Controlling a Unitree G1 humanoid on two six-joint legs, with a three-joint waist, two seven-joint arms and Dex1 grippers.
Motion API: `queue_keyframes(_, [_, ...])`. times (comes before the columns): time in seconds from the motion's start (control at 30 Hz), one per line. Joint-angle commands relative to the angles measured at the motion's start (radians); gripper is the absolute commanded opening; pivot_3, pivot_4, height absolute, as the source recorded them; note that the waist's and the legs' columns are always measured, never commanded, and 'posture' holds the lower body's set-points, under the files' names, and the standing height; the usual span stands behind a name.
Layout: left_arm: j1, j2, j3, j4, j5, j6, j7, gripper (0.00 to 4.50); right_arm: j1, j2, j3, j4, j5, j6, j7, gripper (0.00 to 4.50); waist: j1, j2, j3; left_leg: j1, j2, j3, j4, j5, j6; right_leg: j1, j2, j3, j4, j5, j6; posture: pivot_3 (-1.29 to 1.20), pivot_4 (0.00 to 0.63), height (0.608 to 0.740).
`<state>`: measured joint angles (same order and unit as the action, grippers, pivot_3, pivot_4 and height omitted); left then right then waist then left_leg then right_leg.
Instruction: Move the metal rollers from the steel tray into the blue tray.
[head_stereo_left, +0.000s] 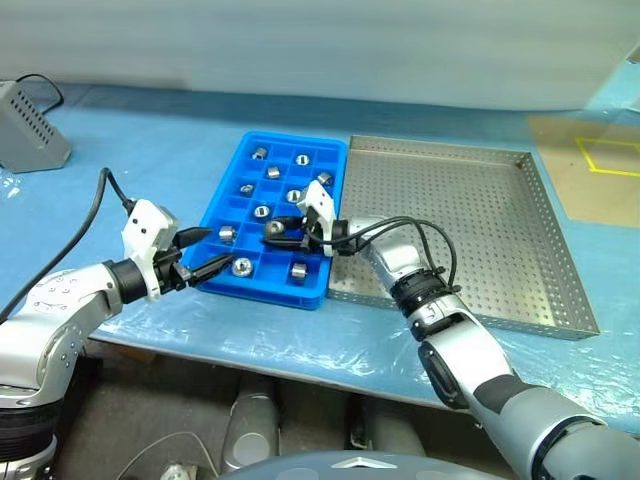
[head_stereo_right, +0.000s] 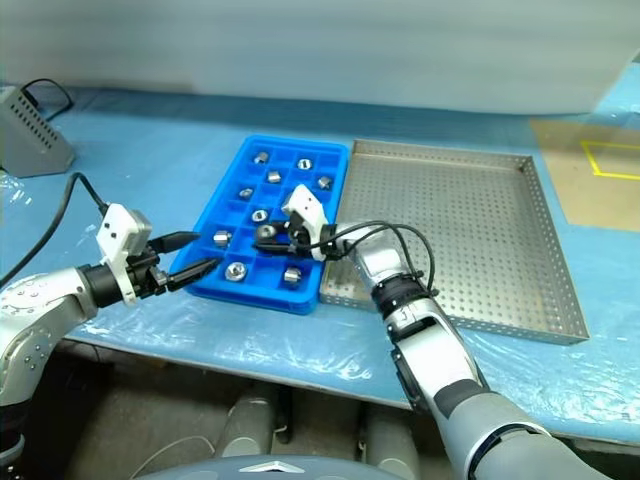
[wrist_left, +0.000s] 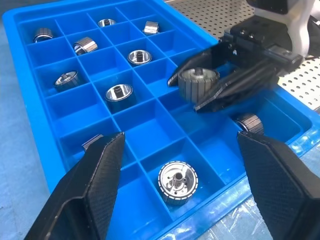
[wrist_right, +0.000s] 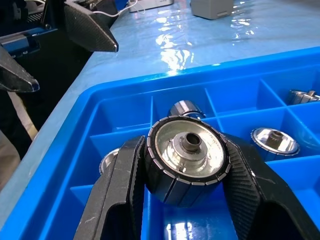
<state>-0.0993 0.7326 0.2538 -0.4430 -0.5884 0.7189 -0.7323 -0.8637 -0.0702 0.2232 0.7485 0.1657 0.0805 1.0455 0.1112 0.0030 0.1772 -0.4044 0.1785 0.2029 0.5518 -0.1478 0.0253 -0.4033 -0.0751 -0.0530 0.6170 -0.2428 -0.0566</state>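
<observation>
Plainly, the blue tray (head_stereo_left: 222, 205) is glossy moulded plastic, a rectangle split by thin walls into small square compartments, and it lies touching the left rim of the steel tray (head_stereo_left: 560, 290), a shallow silver pan whose floor is peppered with tiny holes. Both rest on a table under crinkled, shiny blue film (head_stereo_left: 330, 345). Several metal rollers (head_stereo_left: 262, 212) sit one to a compartment: short, bright cylinders with ribbed sides and a central bore. Nearest the left gripper (head_stereo_left: 205, 252) lies one roller (wrist_left: 178, 182) with its bore facing up. That gripper's black, textured fingers (wrist_left: 97, 175) stand wide apart at the tray's near left corner, holding nothing. The right gripper (head_stereo_left: 283, 232) reaches across from the steel tray's side and is clamped on a single roller (wrist_right: 187, 160), its ridged flanks pinched between the two finger pads, above the compartments near the blue tray's middle.
</observation>
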Motion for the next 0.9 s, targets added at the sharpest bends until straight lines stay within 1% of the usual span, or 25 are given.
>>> queue_keyframes(0.03, [-0.024, 0.000, -0.007, -0.012, -0.004, -0.019, 0.001, 3.79, 0.031, -0.014, 0.002, -0.016, -0.016, -0.022, 0.023, 1.75, -0.002, 0.000, 0.000, -0.001, 0.000, 0.000, 0.000, 0.000, 0.000, 0.000, 0.000, 0.000, 0.000, 0.000, 0.000, 0.18, 0.150, 0.740])
queue_keyframes(0.2, [-0.044, -0.002, -0.024, 0.004, -0.002, -0.023, -0.002, 3.79, 0.068, -0.026, 0.014, -0.053, -0.043, -0.039, 0.013, 1.75, -0.002, 0.000, 0.000, 0.000, 0.000, 0.000, 0.000, 0.000, 0.001, 0.000, 0.000, 0.000, -0.001, 0.000, 0.000, 0.16, 0.150, 0.740])
queue_keyframes(0.23, [-0.047, -0.001, -0.029, 0.007, -0.002, -0.024, -0.006, 3.79, 0.070, -0.025, 0.013, -0.050, -0.047, -0.037, 0.003, 2.48, -0.002, 0.000, 0.000, 0.000, 0.000, 0.000, 0.000, 0.000, 0.001, 0.000, 0.000, 0.000, 0.000, 0.000, 0.000, 0.16, 0.150, 0.740])
queue_keyframes(0.3, [-0.052, 0.001, -0.034, 0.012, -0.002, -0.024, -0.013, 3.79, 0.066, -0.018, 0.003, -0.046, -0.046, -0.019, -0.017, 2.98, -0.002, 0.000, 0.000, 0.001, 0.000, 0.000, 0.000, 0.000, 0.001, 0.001, 0.000, 0.000, 0.000, 0.000, 0.000, 0.15, 0.150, 0.740])
queue_keyframes(0.33, [-0.055, 0.001, -0.036, 0.015, -0.002, -0.025, -0.015, 3.79, 0.065, -0.016, -0.007, -0.053, -0.033, 0.000, -0.014, 3.33, -0.002, 0.000, 0.000, 0.002, 0.000, 0.000, 0.000, 0.000, 0.001, 0.002, 0.000, 0.000, 0.000, 0.000, 0.000, 0.15, 0.150, 0.740])
queue_keyframes(0.5, [-0.066, 0.004, -0.047, 0.022, -0.004, -0.025, -0.025, 3.79, 0.073, -0.041, -0.048, -0.080, -0.007, 0.025, -0.022, 3.33, -0.002, -0.001, 0.000, 0.003, 0.000, 0.000, 0.000, 0.000, 0.000, 0.003, 0.000, 0.000, 0.001, 0.000, 0.000, 0.13, 0.150, 0.740])
queue_keyframes(0.67, [-0.088, -0.016, -0.079, 0.020, -0.010, -0.022, -0.029, 3.79, 0.097, -0.087, -0.114, -0.167, 0.051, 0.102, -0.038, 3.33, 0.000, -0.001, 0.000, 0.002, 0.000, 0.000, 0.001, 0.000, 0.000, 0.003, 0.000, 0.000, 0.001, 0.000, 0.000, 0.11, 0.150, 0.740])
queue_keyframes(0.73, [-0.102, -0.032, -0.101, 0.023, -0.009, -0.021, -0.028, 3.79, 0.111, -0.116, -0.148, -0.226, 0.074, 0.125, -0.053, 3.33, -0.002, -0.001, 0.000, 0.002, 0.000, 0.000, 0.001, 0.000, 0.000, 0.003, 0.000, 0.000, 0.001, 0.000, 0.000, 0.08, 0.150, 0.740])
queue_keyframes(0.8, [-0.132, -0.071, -0.127, 0.045, 0.004, -0.029, -0.004, 3.79, 0.149, -0.159, -0.176, -0.298, 0.087, 0.130, -0.056, 3.33, -0.007, 0.000, 0.000, 0.001, 0.000, 0.000, 0.001, 0.000, 0.000, 0.001, 0.000, 0.000, 0.001, 0.000, 0.000, 0.06, 0.150, 0.740])
queue_keyframes(0.9, [-0.181, -0.130, -0.165, 0.090, 0.043, -0.063, 0.031, 3.79, 0.193, -0.208, -0.237, -0.341, 0.081, 0.113, -0.139, 3.33, -0.011, 0.000, 0.000, 0.000, 0.000, 0.000, 0.001, 0.000, 0.000, 0.001, 0.000, 0.000, 0.001, 0.000, 0.000, 0.03, 0.150, 0.740])
